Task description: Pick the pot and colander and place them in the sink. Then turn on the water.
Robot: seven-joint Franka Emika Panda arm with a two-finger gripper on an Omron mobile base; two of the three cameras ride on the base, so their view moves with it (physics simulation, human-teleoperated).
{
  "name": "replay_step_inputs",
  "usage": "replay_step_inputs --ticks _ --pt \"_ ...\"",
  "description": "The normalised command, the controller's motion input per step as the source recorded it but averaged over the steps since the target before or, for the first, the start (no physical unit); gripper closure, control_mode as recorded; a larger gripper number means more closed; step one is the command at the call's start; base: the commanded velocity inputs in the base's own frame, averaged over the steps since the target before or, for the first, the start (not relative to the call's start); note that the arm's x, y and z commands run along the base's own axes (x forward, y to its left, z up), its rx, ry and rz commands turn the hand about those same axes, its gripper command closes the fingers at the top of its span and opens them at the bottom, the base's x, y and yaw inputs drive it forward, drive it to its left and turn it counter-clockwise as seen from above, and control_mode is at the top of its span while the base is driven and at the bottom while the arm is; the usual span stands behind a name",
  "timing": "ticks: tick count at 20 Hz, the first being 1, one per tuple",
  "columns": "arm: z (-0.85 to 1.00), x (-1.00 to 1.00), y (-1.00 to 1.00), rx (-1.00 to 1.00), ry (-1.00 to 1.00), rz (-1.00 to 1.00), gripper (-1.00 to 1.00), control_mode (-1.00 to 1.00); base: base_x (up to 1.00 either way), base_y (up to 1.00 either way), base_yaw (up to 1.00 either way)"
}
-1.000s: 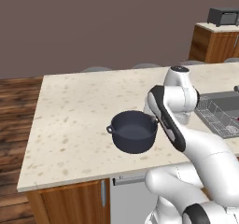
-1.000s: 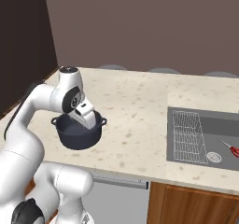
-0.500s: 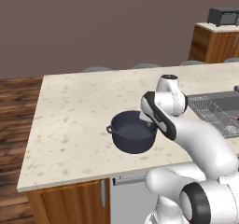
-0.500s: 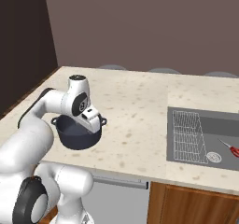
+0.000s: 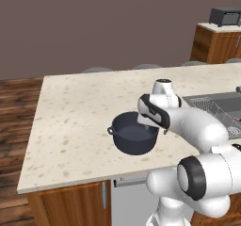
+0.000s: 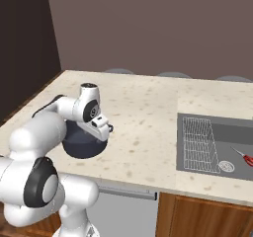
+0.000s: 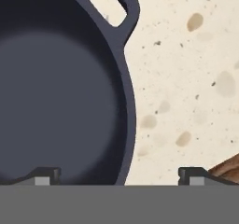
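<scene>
- One pot (image 5: 135, 133), dark and lidless, stands on the speckled counter (image 5: 75, 112) near its front edge, well apart from the sink (image 6: 217, 144).
- Two loop handles on the pot; one (image 7: 113, 3) shows clearly in the hand view.
- One gripper (image 7: 119, 174) hangs over the pot's rim, jaws spread wide, one fingertip (image 7: 44, 175) above the inside and the other above the counter outside; it holds nothing.
- One wire rack (image 6: 200, 143) lies in the sink, with one round drain (image 6: 226, 166) beside it.
- One small red thing (image 6: 244, 157) lies in the sink; too small to tell what.
</scene>
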Motion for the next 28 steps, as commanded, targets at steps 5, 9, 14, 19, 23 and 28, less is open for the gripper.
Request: replay_step_inputs --ticks 5,9,14,19,23,28 --pt "-0.30 0.30 0.00 0.00 0.06 0.00 -1.00 -1.00 0.00 0.00 0.00" --pt "-0.28 0.19 0.00 0.00 0.05 0.00 -1.00 -1.00 0.00 0.00 0.00" --pt "-0.27 0.00 0.00 0.00 0.00 0.00 -1.00 -1.00 0.00 0.00 0.00" --pt "-0.40 0.00 0.00 0.00 0.00 0.00 -1.00 -1.00 0.00 0.00 0.00" --pt "-0.43 0.00 0.06 0.00 0.01 0.00 1.00 -1.00 0.00 0.00 0.00" --pt "-0.05 0.00 0.02 0.00 0.02 0.00 1.00 -1.00 0.00 0.00 0.00"
